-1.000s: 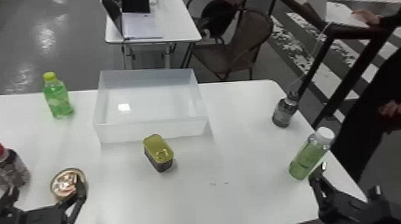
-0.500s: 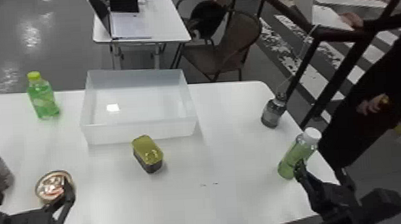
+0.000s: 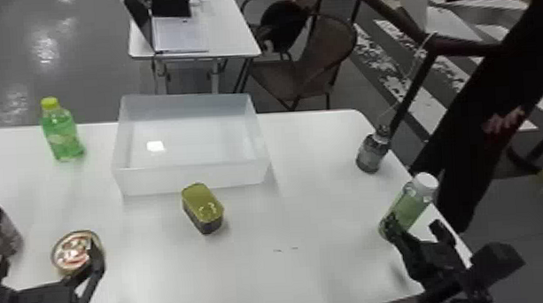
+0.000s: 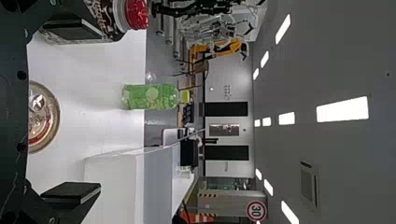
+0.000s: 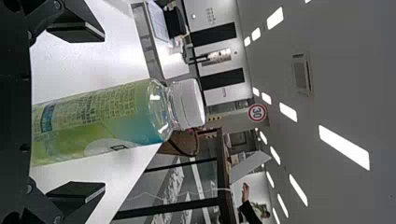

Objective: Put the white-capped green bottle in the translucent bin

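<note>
While the black two-fingered right gripper [image 3: 414, 224] is drawing in around the white-capped green plastic bottle [image 3: 407, 207] on the white table [image 3: 322, 204], its wide-spread fingers are holding nothing, so a grasp is probably nearing.

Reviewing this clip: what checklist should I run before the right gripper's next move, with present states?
1. Correct target: ok; the right gripper is at the white-capped green bottle.
2. Bottle between the right jaws: ok.
3. Right jaws closed on it: not ok; open, with gaps on both sides.
4. Translucent bin open on top: ok.
5. Left gripper away from that bottle: ok; near the round tin.
6. Cap screwed tight: cannot tell.
</note>
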Tool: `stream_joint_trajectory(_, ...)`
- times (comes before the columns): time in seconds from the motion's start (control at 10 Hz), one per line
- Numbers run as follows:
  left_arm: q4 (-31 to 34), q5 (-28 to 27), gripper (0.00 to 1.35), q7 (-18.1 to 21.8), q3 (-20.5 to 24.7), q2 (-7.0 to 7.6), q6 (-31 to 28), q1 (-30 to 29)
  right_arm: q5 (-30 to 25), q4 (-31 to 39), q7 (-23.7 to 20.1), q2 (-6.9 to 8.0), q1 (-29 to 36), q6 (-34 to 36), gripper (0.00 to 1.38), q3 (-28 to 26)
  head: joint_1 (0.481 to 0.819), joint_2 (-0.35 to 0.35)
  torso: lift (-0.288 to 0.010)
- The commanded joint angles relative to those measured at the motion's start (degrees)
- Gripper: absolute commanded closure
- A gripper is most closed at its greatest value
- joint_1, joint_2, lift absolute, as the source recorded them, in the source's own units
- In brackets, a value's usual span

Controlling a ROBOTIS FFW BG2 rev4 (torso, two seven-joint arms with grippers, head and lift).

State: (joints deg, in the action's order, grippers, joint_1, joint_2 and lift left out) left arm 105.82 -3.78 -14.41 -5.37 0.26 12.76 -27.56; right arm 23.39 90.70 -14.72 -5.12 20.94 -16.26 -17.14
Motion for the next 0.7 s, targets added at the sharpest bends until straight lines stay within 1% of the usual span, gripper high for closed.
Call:
stream_joint_trajectory(0.0, 0.0, 0.1, 0.15, 0.0, 0.0, 0.01, 0.2, 0.1, 0.3, -3.4, -1.0, -0.51, -2.5, -0.1, 0.18, 0.0, 0.695, -0.224, -0.113)
stream_joint_trajectory(0.1, 0.0, 0.1, 0.15, 0.0, 0.0, -0.08, 0.3, 0.0, 0.1, -5.4, -2.3, -0.6, -4.5, -0.2, 0.18, 0.0, 0.695, -0.222, -0.113)
stream_joint_trajectory(0.2, -0.1, 0.2, 0.15, 0.0, 0.0, -0.08, 0.3, 0.1, -0.3, -6.4, -2.4, -1.21, -5.9, -0.1, 0.18, -0.1, 0.695, -0.22, -0.113)
stream_joint_trajectory(0.4, -0.4, 0.4, 0.15, 0.0, -0.1, -0.26, 0.2, 0.1, -0.1, -8.6, -2.4, -3.32, -8.7, 0.3, 0.19, 0.0, 0.695, -0.221, -0.113)
stream_joint_trajectory(0.5, -0.4, 0.4, 0.15, 0.0, 0.0, -0.26, 0.3, 0.1, -1.3, -7.2, -2.4, -3.58, -9.0, 3.7, 0.4, -0.1, 0.695, -0.227, -0.113)
stream_joint_trajectory(0.6, -0.6, 0.7, 0.15, 0.0, 0.0, -0.34, 0.4, 0.2, -2.1, -6.5, -1.4, -3.32, -8.2, 4.5, 1.05, -0.1, 0.695, -0.227, -0.113)
